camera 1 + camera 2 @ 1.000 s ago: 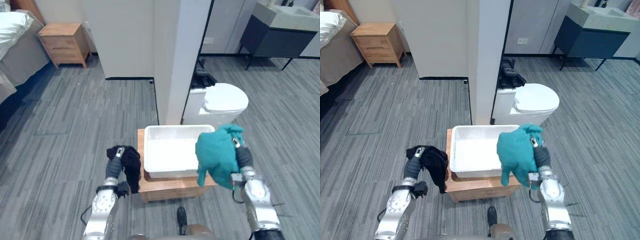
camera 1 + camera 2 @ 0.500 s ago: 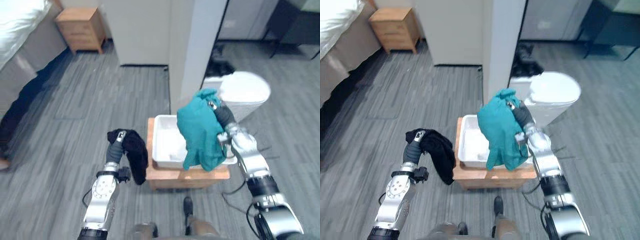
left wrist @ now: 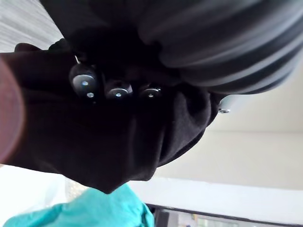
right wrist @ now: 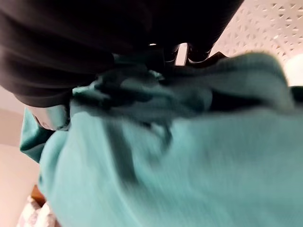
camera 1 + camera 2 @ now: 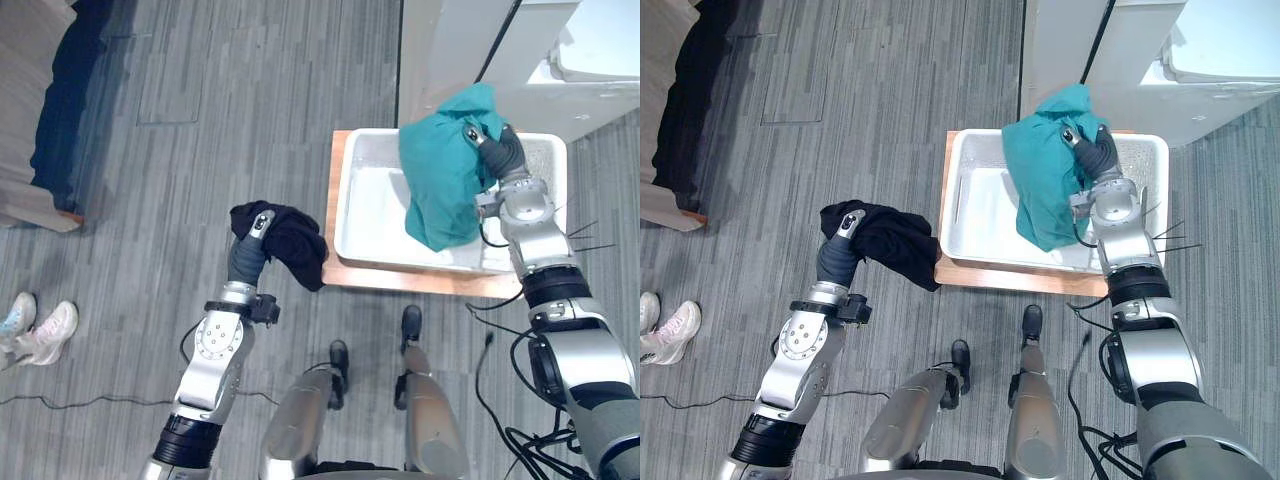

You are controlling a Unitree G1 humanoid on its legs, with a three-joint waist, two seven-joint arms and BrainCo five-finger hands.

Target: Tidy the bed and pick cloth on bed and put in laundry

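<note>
A teal cloth (image 5: 440,180) hangs from my right hand (image 5: 497,150), which is opening on it above the white laundry basket (image 5: 365,225); its lower end reaches down inside the basket. In the right wrist view the teal cloth (image 4: 165,156) bunches under the curled fingers, with the basket's perforated wall (image 4: 246,21) behind. My left hand (image 5: 252,240) is shut on a black cloth (image 5: 295,245), held above the floor just left of the basket. In the left wrist view the black cloth (image 3: 104,137) wraps around the curled fingers (image 3: 116,87).
The basket sits on a low wooden stand (image 5: 400,280). A white toilet (image 5: 600,45) and a wall corner (image 5: 440,50) stand behind it. The bed's edge (image 5: 60,110) lies at the far left. A person's shoes (image 5: 35,325) show on the grey floor at the left.
The camera has tilted downward. My right hand has carried the teal cloth over the basket and lowered it into it. The left hand still holds the black cloth beside the stand.
</note>
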